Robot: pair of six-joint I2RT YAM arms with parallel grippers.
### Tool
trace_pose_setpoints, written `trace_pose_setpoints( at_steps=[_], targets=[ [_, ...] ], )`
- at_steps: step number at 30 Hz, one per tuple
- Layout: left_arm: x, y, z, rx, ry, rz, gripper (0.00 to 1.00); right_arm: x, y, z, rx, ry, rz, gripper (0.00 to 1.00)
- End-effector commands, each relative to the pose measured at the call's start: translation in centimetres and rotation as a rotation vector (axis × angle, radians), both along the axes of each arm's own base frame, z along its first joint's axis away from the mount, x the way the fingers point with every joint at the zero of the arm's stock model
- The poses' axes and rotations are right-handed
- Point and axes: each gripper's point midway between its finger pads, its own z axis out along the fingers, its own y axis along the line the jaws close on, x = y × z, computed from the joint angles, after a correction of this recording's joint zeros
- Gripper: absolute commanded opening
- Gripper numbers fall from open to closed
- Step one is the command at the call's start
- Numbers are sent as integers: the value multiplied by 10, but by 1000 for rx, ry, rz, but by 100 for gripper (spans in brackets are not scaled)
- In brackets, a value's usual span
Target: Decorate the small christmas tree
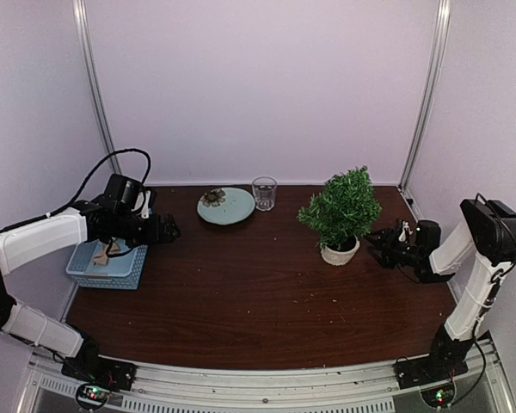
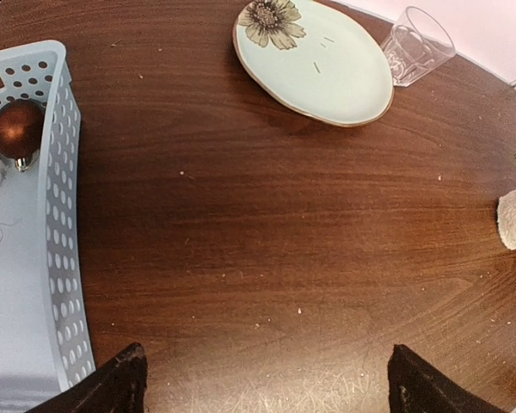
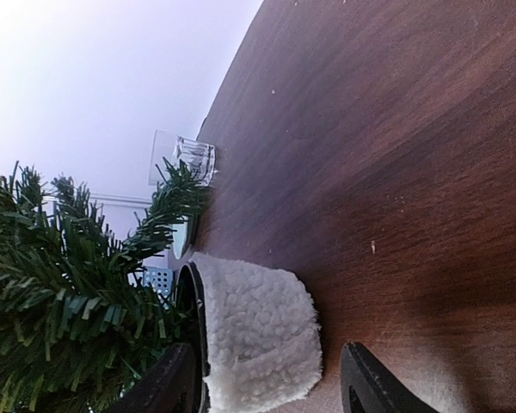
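**Right fingers** (image 3: 361, 383) — partly closed, just short of the fleecy off-white pot (image 3: 258, 327) of the small christmas tree (image 3: 60, 284). No firm grip is visible. The tree stands upright on the desk (image 3: 396, 172), its green foliage directly beyond the fingertips. Far ahead, past the branches, is a clear glass cup (image 3: 193, 159).

**Left fingers** (image 2: 112, 387) — spread wide, hovering over dark wood. Just left of them is a pale blue perforated basket (image 2: 64, 215) holding a copper-brown bauble (image 2: 17, 127). Well ahead is a pale green plate (image 2: 327, 69) with a flower print; the cup is just right of it. The tree's pot is far off to the right.
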Motion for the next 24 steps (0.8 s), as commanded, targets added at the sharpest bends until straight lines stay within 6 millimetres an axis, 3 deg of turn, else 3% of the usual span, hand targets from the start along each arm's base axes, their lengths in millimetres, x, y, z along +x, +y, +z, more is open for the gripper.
trace_pose_setpoints(
  at_steps=[1,9,12,24],
  targets=[
    [9,-7,19,-28,-51,-9,98,12,14,24,84,-110,33,58],
    [7,-4,17,-8,-47,-6,98,14,22,19,60,-101,53,57],
    [7,-3,15,-5,-42,-4,98,11,39,15,51,-86,96,56],
    [8,13,19,-24,-22,55,98,9,74,7,33,-60,161,40]
  ],
)
